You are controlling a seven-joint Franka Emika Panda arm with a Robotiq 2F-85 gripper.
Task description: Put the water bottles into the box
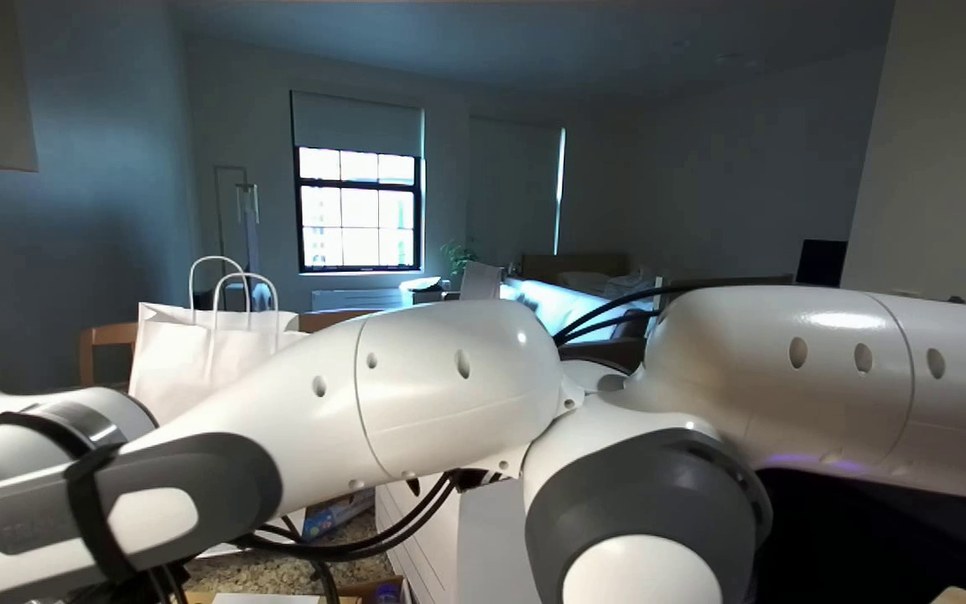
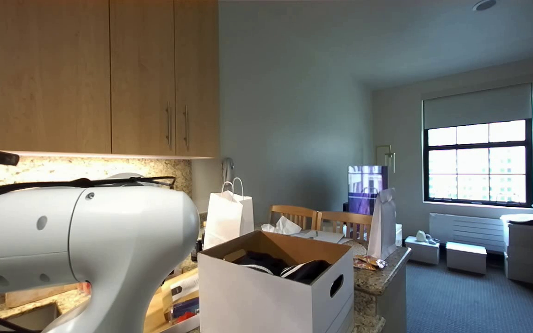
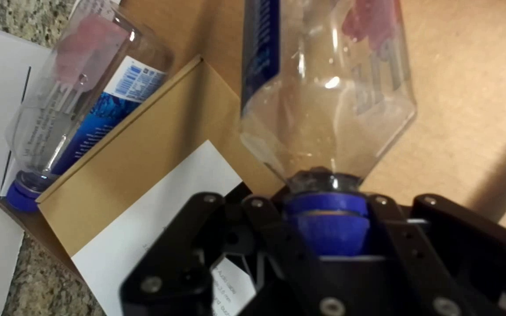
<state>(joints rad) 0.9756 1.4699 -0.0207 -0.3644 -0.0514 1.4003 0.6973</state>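
Observation:
In the wrist view my gripper (image 3: 325, 202) is shut on the blue cap end of a clear water bottle (image 3: 327, 114), whose body points away from the palm. A second clear water bottle (image 3: 88, 94) with a blue cap and blue label lies at the left beside a small brown carton. The box (image 2: 266, 296), white outside and brown inside, stands open in an exterior view with dark, white-striped things in it. Its white side partly shows below the arm in an exterior view (image 1: 420, 537). My gripper is hidden or out of frame in both exterior views.
Brown cardboard (image 3: 468, 87) lies beneath the held bottle. The small brown carton (image 3: 147, 171) carries a white sheet. White paper bags (image 2: 229, 219) (image 2: 382, 226) and snack packets (image 2: 368, 262) stand around the box. A blue cap (image 1: 386, 594) shows low in an exterior view.

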